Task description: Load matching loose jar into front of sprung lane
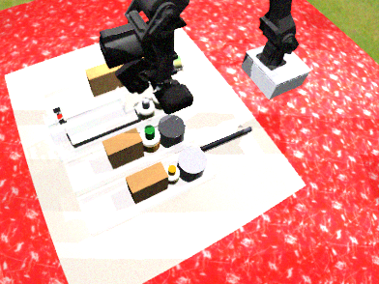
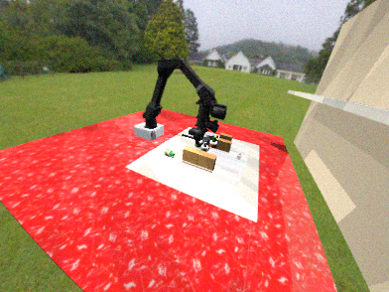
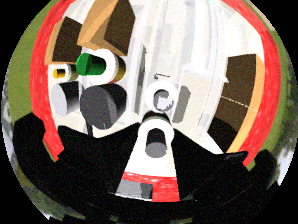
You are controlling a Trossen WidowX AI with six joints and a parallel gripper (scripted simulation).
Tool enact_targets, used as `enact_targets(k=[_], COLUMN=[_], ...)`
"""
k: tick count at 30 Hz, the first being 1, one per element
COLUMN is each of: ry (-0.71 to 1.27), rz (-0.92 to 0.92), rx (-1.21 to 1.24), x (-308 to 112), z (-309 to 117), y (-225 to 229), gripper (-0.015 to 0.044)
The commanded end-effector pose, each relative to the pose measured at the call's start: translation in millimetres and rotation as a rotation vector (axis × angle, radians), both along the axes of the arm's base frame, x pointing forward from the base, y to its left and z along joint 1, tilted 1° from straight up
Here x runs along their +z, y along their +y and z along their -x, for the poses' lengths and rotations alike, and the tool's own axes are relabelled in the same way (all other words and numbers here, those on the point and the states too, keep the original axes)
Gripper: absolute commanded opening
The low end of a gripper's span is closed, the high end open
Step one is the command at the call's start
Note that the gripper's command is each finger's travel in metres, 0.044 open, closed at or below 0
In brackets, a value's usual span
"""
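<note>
A white jar with a grey cap [image 1: 145, 108] [image 3: 162, 99] stands in the white sprung lane [image 1: 103, 129] [image 3: 167, 52], near the end towards the arm's base. My gripper [image 3: 155, 128] is shut on a second white jar with a grey cap [image 3: 156, 149]. This held jar looks upright and is close in front of the lane jar, in line with it. In the top view my black fingers largely hide it. Whether the jars touch, and whether the held jar stands on the lane floor, I cannot tell. The pusher plate and the low front stop are not clear.
Beside the lane are a green-capped jar [image 1: 150, 137] [image 3: 102, 65], a dark grey cylinder [image 1: 171, 130] [image 3: 104, 106], a yellow-capped jar [image 1: 172, 173], a light grey cylinder [image 1: 192, 161] and tan blocks [image 1: 124, 149] [image 1: 147, 182] [image 2: 198, 159]. A black rod [image 1: 226, 138] and a green-lidded jar [image 2: 170, 153] lie nearby.
</note>
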State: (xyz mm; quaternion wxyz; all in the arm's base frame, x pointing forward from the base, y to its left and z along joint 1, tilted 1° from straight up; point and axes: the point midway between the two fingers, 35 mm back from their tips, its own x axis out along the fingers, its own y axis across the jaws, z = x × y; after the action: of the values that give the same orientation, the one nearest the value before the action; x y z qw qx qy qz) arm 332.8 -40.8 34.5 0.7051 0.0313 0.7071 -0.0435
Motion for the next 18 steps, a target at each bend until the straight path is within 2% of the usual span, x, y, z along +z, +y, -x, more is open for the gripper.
enact_targets(k=[1, 18], ry=[-0.03, -0.03], rz=[0.001, 0.001], rx=[0.002, 0.002], x=[3.2, -0.6], z=[-8.9, -9.4], y=[-0.6, -0.7], gripper=[0.0, 0.0])
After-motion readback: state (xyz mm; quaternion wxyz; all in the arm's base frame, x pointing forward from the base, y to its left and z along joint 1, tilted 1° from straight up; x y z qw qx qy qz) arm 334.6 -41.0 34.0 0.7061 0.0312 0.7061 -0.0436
